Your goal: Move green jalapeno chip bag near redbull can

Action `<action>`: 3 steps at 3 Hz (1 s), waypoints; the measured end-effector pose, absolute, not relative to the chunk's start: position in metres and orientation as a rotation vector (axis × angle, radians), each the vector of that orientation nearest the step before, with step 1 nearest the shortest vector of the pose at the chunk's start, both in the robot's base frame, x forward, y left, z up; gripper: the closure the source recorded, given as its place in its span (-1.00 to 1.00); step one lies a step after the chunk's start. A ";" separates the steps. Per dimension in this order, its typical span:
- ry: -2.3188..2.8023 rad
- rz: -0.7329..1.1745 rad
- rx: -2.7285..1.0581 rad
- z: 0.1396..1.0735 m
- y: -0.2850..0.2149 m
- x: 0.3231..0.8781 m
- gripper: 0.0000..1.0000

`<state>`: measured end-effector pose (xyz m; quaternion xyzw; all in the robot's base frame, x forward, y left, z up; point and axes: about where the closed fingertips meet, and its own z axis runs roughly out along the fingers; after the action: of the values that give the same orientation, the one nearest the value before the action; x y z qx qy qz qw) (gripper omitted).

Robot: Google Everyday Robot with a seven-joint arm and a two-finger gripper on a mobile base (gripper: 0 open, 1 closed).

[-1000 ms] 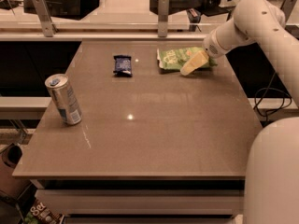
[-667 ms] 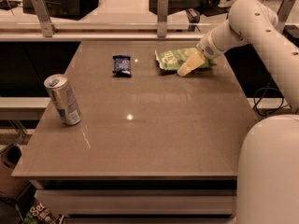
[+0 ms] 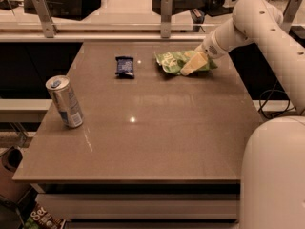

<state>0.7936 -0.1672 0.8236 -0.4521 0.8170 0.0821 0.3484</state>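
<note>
— Where do we find the green jalapeno chip bag [image 3: 169, 61]?
— It lies flat near the far edge of the bench [image 3: 157, 128], right of the middle. Its long axis runs along that edge.
— And the gripper [image 3: 192, 65]?
— It sits over the bag's right end. We cannot tell whether it is apart or clamped.
— What do we count?
— One bag, one redbull can [image 3: 65, 102] and one small dark packet [image 3: 125, 66]. The can stands top up near the left edge, well apart from the bag. The packet lies near the bag's left.
</note>
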 end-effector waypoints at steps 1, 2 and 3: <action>2.118 0.213 -1.172 0.826 -0.167 0.794 0.76; 2.118 0.213 -1.172 0.831 -0.167 0.794 1.00; 2.113 0.217 -1.186 0.840 -0.163 0.792 1.00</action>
<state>0.7917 -0.1631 0.8397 -0.4572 0.8145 0.0836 0.3472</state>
